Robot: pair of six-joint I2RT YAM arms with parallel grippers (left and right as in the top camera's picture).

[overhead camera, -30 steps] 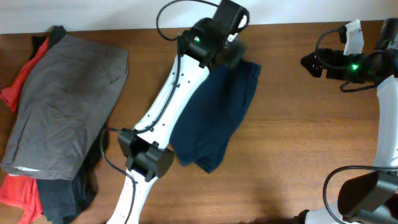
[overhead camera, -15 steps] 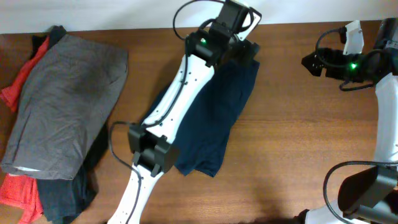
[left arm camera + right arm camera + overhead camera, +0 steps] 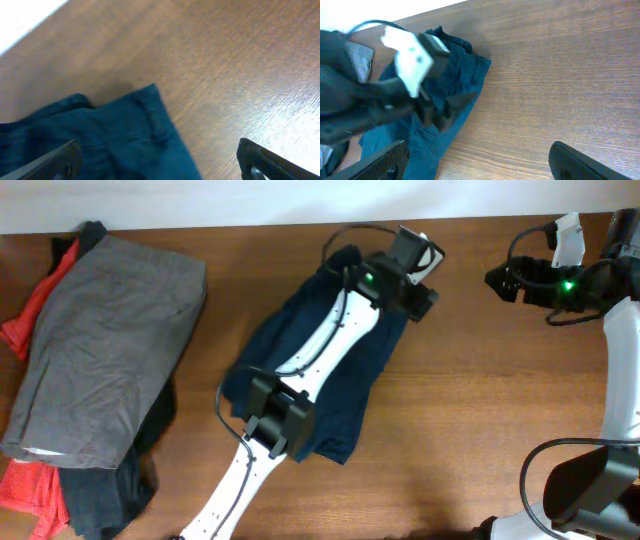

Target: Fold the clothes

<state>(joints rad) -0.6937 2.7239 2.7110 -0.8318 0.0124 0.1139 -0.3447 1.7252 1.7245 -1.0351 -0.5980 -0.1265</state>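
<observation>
Navy shorts lie mid bench, long axis near-to-far, leaning right. My left tool, spread wide and empty, hangs over their far right corner. My right tool, also wide, is well apart to the right.

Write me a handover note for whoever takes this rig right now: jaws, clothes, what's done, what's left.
Left gripper: jaws wide open, empty, above a corner of the navy shorts.
Right gripper: jaws open, empty, over bare table, apart from the shorts.
Shorts: lying mid-table, partly under the left arm.
Grey garment and red-orange garment: piled at the left edge.
Done: shorts laid out; no fold visible yet.
Left: all the folding.
</observation>
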